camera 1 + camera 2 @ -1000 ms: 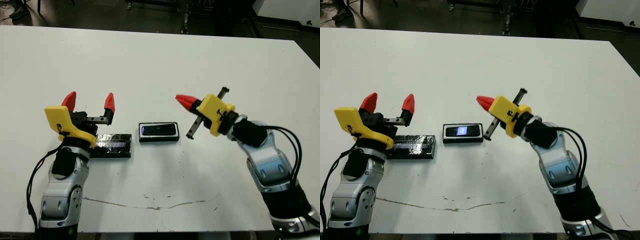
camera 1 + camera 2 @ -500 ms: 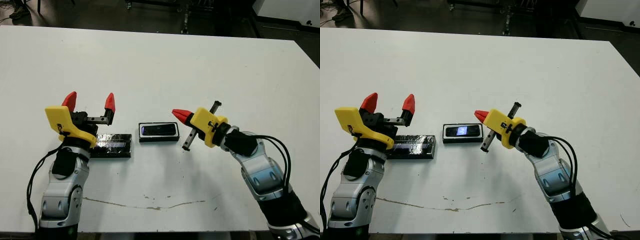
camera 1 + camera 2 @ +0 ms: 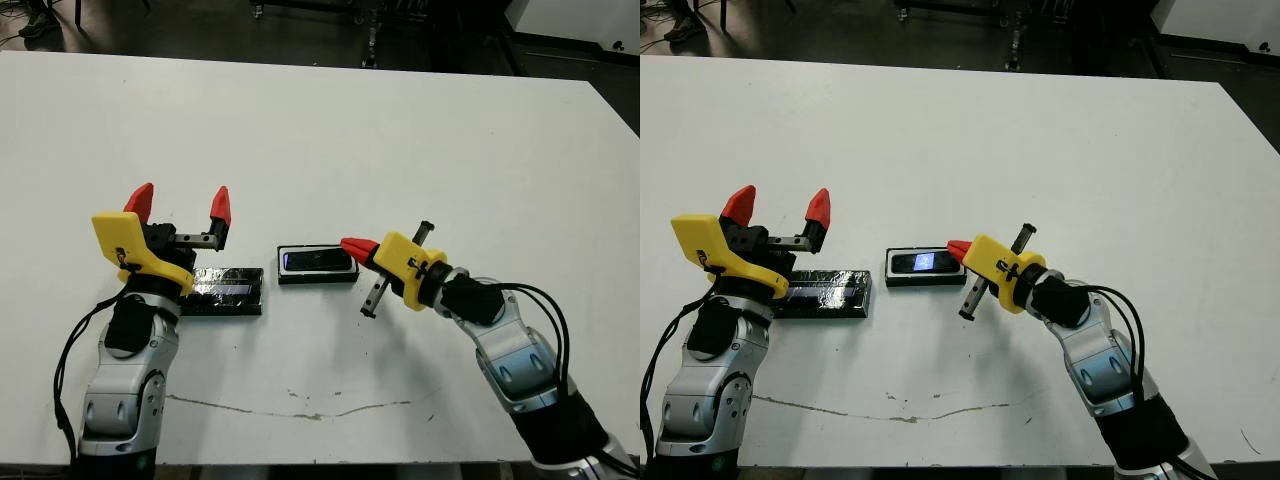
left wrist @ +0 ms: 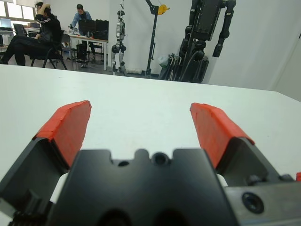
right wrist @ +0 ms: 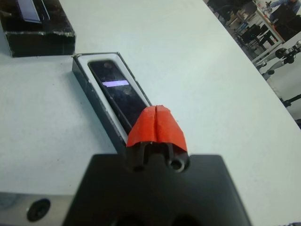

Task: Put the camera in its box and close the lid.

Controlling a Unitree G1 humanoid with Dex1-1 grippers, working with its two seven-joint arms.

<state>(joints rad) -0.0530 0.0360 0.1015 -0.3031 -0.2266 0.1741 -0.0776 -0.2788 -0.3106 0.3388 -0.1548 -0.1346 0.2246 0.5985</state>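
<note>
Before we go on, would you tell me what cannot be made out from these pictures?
- Right end of the box: in the head views and the right wrist view the shut right gripper covers it, so contact is unclear.
- Left end of the lid: in the head views the left gripper and its arm overlap it.
- Camera: its markings are too small to read.

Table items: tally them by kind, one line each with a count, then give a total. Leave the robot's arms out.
Camera: 1, lying inside the box
Box: 1, open
Lid: 1, flat on the table, beside the box
Total: 3
</note>
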